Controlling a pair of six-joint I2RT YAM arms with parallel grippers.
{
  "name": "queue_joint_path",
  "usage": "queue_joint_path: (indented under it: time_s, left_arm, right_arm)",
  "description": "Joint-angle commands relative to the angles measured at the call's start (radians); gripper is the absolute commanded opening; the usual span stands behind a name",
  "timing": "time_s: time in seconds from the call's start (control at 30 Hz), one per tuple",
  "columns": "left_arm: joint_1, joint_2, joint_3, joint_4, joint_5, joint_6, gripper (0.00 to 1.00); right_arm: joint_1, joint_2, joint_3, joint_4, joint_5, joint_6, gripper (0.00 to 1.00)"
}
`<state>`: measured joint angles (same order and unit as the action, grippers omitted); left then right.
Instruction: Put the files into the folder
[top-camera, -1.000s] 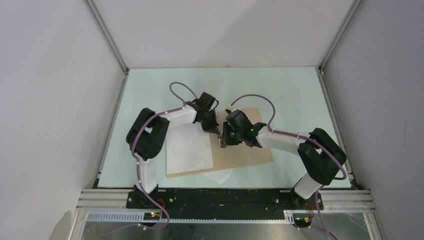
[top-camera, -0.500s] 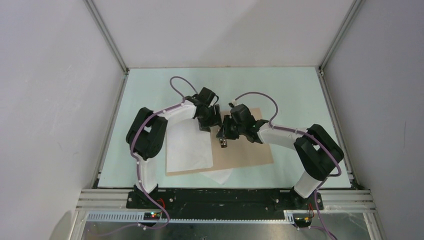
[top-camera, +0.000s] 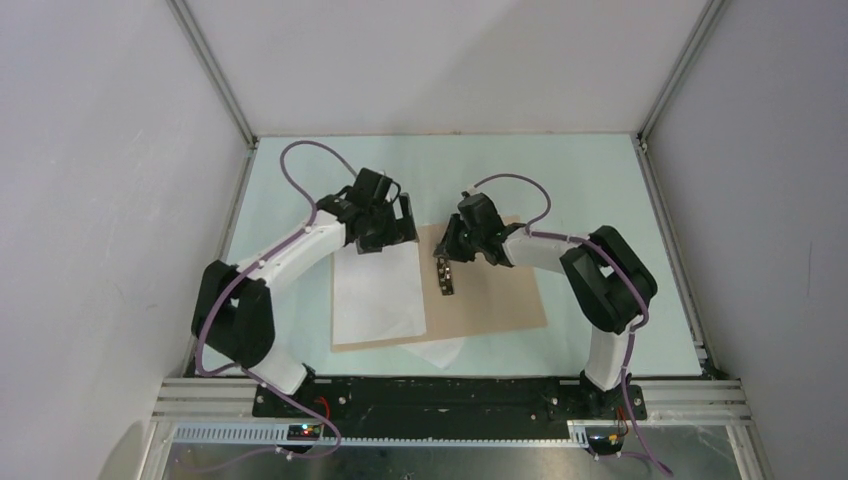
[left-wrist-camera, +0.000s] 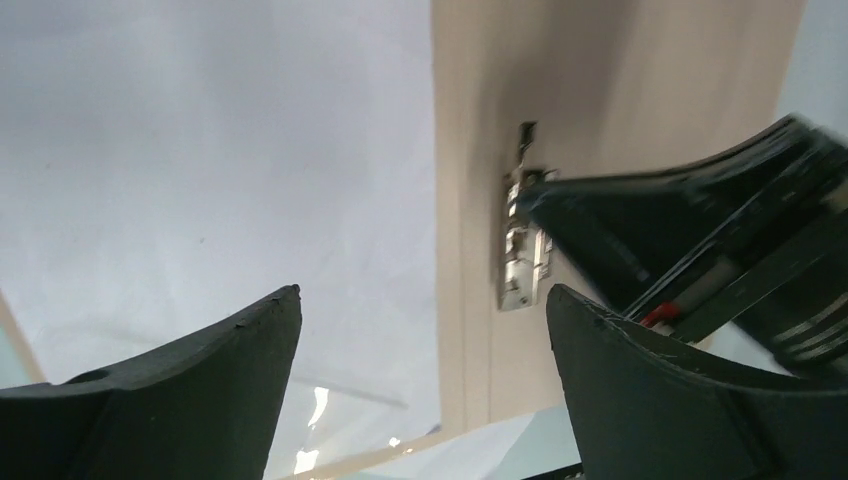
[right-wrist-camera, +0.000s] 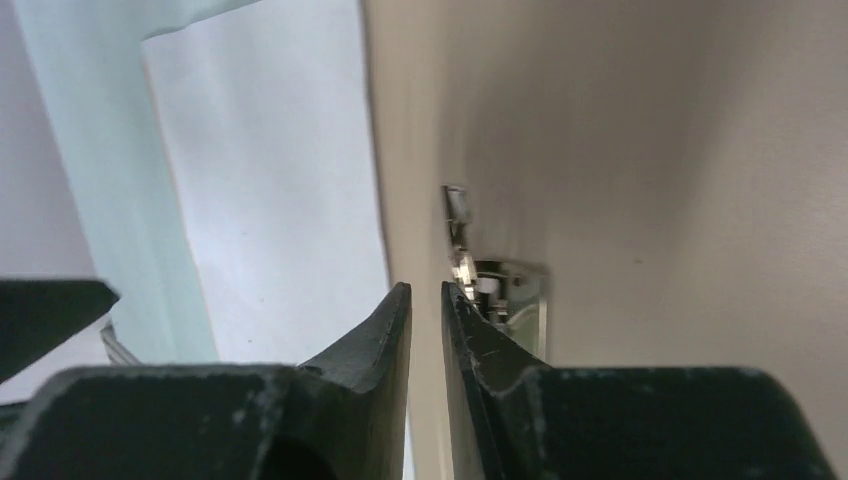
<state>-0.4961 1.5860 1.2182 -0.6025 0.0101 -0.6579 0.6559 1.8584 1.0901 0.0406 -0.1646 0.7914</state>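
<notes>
The tan folder lies open and flat on the table, with its metal clip on the spine. White files rest on its left half. My left gripper hovers over the far edge of the files, open wide and empty; its wrist view shows the files, the clip and the left gripper. My right gripper hangs just above the clip's far end. In its wrist view the right gripper shows only a narrow slit with nothing in it, beside the clip.
Another white sheet pokes out from under the folder's near edge. The pale green table is walled by white panels with metal posts at the far corners. The two wrists are apart, the left one over the files.
My left gripper has opened wide and drawn back to the left, away from the clip. My right gripper has moved from the clip toward the far end of the spine.
</notes>
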Motion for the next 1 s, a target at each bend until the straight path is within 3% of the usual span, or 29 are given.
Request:
queue_joint_path:
  time_s: [0.0, 0.17, 0.4, 0.6, 0.7, 0.8, 0.97]
  left_arm:
    - [-0.022, -0.063, -0.078, -0.026, -0.060, 0.025, 0.95]
    - [-0.102, -0.043, -0.079, -0.024, -0.087, 0.003, 0.81]
    - [-0.205, 0.090, 0.004, -0.011, -0.121, -0.073, 0.65]
    - [-0.260, 0.192, 0.110, -0.006, -0.134, -0.096, 0.59]
    - [-0.281, 0.227, 0.156, -0.006, -0.160, -0.102, 0.57]
    - [-0.290, 0.254, 0.173, -0.008, -0.189, -0.131, 0.45]
    - [-0.285, 0.283, 0.144, -0.008, -0.244, -0.177, 0.36]
  right_arm:
    - [-0.016, 0.019, 0.041, -0.060, 0.059, -0.012, 0.22]
    - [-0.035, 0.002, 0.041, -0.057, 0.028, -0.022, 0.22]
    - [-0.081, -0.106, 0.076, -0.090, -0.021, -0.044, 0.32]
    - [-0.116, -0.212, 0.079, -0.187, 0.002, -0.061, 0.33]
    - [-0.117, -0.251, 0.070, -0.241, 0.043, -0.082, 0.32]
    - [-0.120, -0.305, 0.031, -0.266, 0.068, -0.092, 0.32]
    - [-0.127, -0.379, -0.038, -0.285, 0.095, -0.098, 0.32]
